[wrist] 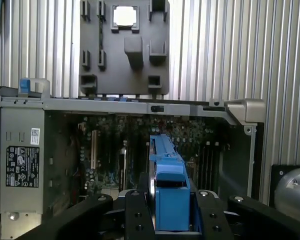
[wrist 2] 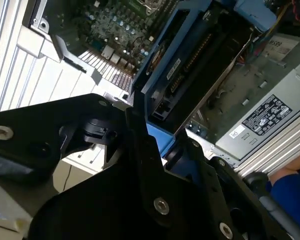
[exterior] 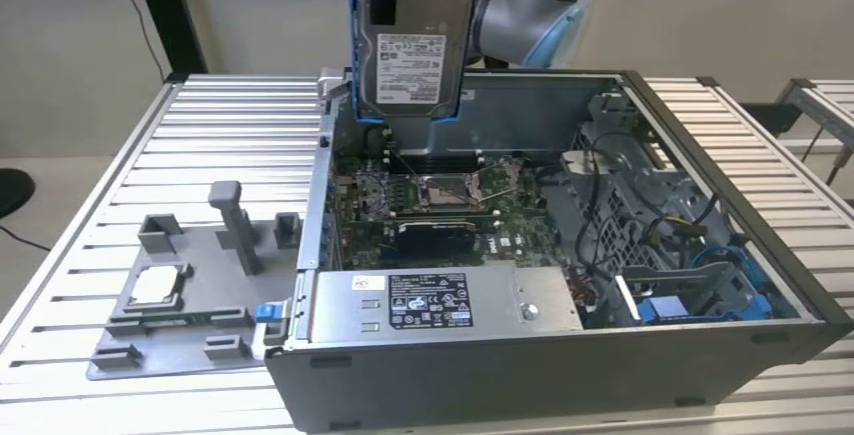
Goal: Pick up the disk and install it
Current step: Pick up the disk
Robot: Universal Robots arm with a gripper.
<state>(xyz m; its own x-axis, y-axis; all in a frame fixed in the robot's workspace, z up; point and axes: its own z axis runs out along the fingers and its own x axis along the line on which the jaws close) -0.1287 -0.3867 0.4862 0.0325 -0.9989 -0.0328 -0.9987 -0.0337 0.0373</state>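
Blue plastic framing the disk (exterior: 416,50) is clamped in the gripper (wrist: 171,217). Its jaws are closed in to the drive's thickness, with a black finger (wrist: 136,217) on each side. You have the disk hanging upright over the far wall of the open computer case (exterior: 534,375), long axis vertical. The exterior view gives you its white label face, turned toward the near side. The first wrist view gives you the blue edge, with the motherboard (wrist: 115,145) beyond it.
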